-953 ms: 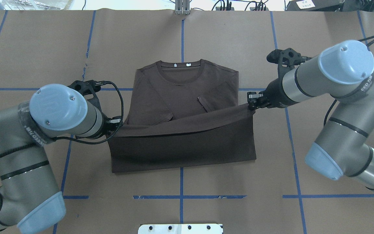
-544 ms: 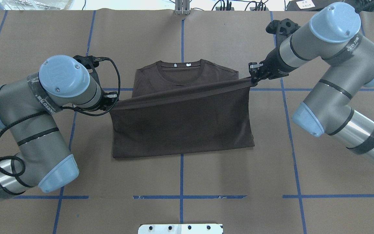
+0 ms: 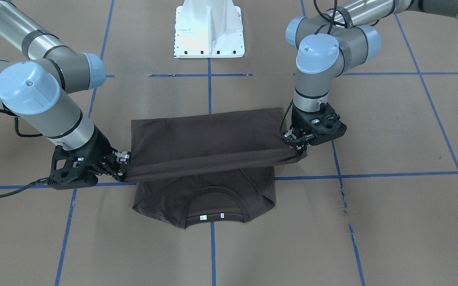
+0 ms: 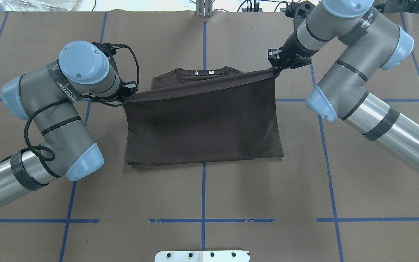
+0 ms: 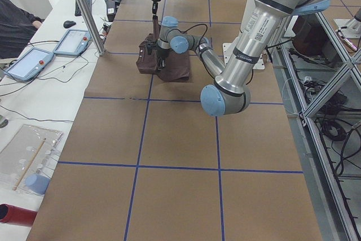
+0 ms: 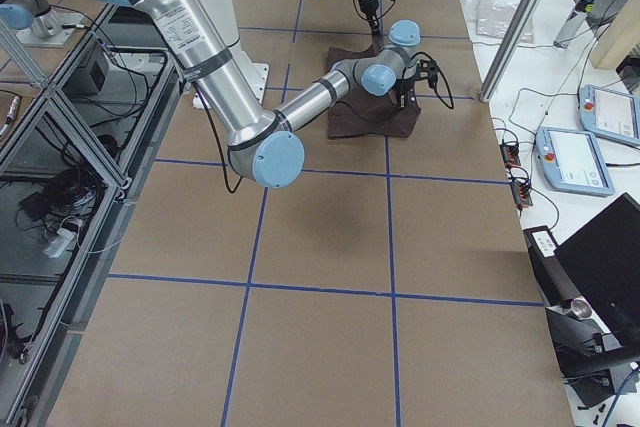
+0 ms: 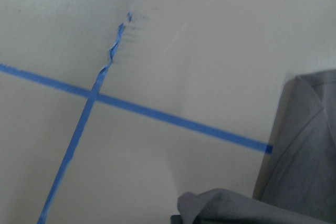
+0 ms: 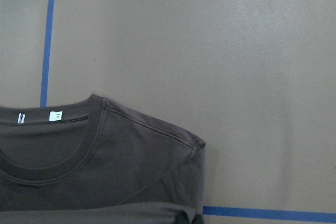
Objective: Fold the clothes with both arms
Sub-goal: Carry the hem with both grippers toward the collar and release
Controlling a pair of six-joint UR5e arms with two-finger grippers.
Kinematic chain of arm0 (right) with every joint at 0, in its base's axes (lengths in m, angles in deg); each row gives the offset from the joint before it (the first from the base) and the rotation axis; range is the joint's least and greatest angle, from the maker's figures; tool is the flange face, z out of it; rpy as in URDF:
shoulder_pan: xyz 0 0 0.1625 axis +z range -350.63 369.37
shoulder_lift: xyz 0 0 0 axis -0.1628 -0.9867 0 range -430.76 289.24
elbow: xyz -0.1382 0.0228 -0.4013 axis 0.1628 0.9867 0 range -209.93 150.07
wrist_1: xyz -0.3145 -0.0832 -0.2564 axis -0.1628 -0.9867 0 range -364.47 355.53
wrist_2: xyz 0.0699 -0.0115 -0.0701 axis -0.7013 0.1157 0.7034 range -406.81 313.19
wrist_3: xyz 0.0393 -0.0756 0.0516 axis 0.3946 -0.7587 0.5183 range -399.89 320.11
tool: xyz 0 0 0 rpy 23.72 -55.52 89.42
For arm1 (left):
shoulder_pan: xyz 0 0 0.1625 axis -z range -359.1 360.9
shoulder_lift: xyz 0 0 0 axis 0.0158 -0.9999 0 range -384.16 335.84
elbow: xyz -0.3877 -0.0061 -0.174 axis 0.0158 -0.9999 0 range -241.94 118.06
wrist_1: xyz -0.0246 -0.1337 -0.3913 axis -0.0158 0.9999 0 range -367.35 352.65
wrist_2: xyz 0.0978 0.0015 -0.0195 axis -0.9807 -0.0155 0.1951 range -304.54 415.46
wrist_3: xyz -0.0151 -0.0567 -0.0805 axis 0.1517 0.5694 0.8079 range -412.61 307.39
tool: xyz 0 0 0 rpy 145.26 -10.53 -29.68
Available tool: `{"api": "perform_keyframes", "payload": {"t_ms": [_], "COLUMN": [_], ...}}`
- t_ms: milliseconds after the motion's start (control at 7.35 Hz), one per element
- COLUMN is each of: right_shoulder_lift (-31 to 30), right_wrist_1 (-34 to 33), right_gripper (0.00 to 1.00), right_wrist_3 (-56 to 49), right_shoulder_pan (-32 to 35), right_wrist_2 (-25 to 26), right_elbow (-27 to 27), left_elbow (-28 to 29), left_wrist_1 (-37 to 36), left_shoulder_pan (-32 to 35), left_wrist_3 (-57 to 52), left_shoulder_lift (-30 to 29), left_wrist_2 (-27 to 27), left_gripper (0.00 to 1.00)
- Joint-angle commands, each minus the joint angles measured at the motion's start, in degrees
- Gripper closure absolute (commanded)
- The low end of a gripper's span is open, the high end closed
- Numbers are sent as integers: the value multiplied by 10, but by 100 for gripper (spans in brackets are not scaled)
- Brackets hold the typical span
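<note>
The dark brown T-shirt (image 4: 202,123) lies in the middle of the table, collar (image 4: 202,72) at the far side with white neck tags. Its bottom hem is lifted and stretched taut between both grippers, just short of the collar. My left gripper (image 4: 131,95) is shut on the hem's left corner; in the front view it (image 3: 298,147) is on the right. My right gripper (image 4: 275,71) is shut on the right corner, a little farther out; in the front view it (image 3: 123,167) is on the left. The right wrist view shows the collar (image 8: 52,145) and a shoulder below.
The brown table cover has a grid of blue tape lines (image 4: 203,203). The white pedestal base (image 3: 209,31) stands at the robot's side. A metal post (image 4: 204,9) stands at the far edge. Operator tablets (image 5: 34,63) lie on a side desk.
Both grippers have carried the hem away from the robot toward the collar. The folded layer now covers the sleeves and chest, and only the collar strip shows.
</note>
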Motion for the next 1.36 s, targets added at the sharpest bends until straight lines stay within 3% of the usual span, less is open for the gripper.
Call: {"api": "perform_keyframes", "payload": {"t_ms": [0,408,544,681,817,1225], "right_shoulder_lift": [7,4,4,5,7,8], "right_wrist_1": [0,1,1,1,1,1], "right_gripper": [100,100,100,68,1,0], "right_wrist_3": [0,0,0,0,2,9], "right_shoulder_pan": [-3,-24,-25,-24,-22,-18], "right_wrist_2": [1,5,5,5,9,0], "right_elbow": [21,32,37,38,38,39], "left_elbow": [58,80,89,107,111,108], "left_wrist_1": [11,12,23,39,43,41], "left_shoulder_pan": [5,5,5,5,13,26], "left_wrist_3": [1,9,10,9,9,4], "left_shoulder_lift": [-47,-67,-68,-68,-68,-71], "left_wrist_2": [0,0,-1,-3,-3,2], "left_gripper": [100,100,78,4,0,0]}}
